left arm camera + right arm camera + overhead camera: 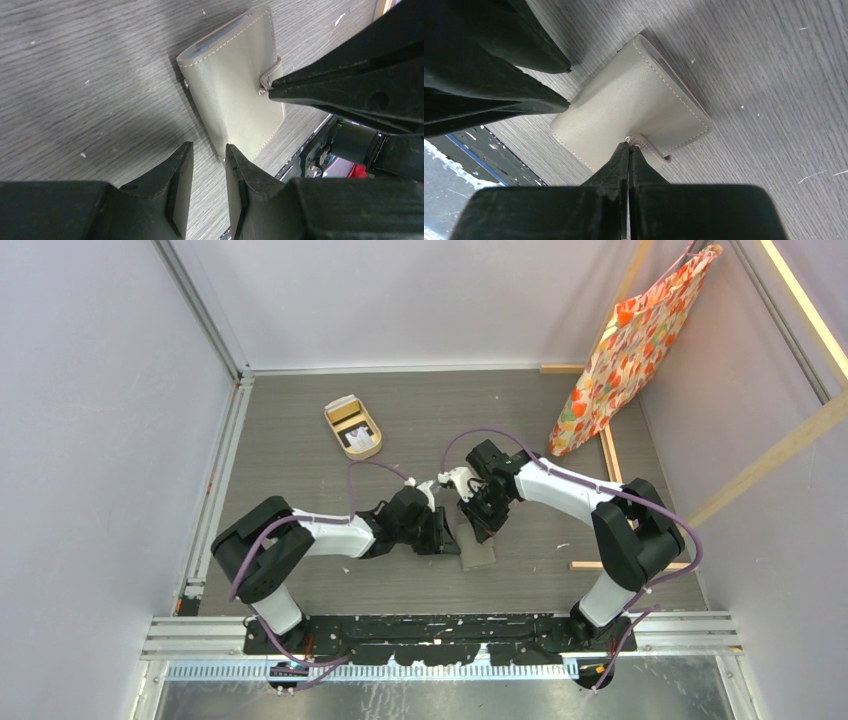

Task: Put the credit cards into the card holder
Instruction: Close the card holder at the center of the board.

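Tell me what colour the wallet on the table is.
The wallet is grey-beige with pale stitching along its edges, clearest in the left wrist view.

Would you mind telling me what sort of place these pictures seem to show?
Probably a lab robot test cell: a left arm and right arm bolted to a rail at the table edge, plain pale walls with metal framing enclosing it, and props such as a patterned bag on a wooden frame.

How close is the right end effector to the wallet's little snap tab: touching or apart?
Touching. The right wrist view shows the right end effector closed on the card holder's snap tab, fingertips pinching it with no gap.
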Available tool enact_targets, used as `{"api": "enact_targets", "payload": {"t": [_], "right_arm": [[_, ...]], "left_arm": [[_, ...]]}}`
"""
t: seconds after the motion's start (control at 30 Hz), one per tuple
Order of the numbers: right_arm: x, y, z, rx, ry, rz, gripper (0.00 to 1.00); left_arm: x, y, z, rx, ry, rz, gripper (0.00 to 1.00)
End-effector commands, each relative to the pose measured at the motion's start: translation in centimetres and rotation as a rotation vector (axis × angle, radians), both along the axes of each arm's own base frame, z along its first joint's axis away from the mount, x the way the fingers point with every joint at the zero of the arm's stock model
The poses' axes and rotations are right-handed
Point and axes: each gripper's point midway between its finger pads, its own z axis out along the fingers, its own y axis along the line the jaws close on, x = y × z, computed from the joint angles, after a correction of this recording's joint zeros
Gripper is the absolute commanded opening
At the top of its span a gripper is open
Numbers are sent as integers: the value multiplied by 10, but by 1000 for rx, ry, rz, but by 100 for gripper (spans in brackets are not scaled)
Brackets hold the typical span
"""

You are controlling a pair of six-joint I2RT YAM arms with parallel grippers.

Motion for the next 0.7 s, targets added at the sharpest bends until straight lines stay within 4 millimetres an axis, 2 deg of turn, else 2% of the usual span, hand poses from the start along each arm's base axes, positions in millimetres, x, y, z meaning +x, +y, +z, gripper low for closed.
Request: {"api": "enact_targets", "payload": {"t": [0.0,0.4,0.67], "right_arm": [[-1,11,6,48,1,5,1],[-8,16,3,51,19,29,1],[-13,12,-13,-9,35,42,1]], "left_arm": [[12,-20,15,-58,-29,8,31],[11,-28,1,-42,-1,-7,30],[11,-28,0,-57,-5,-4,29]]}}
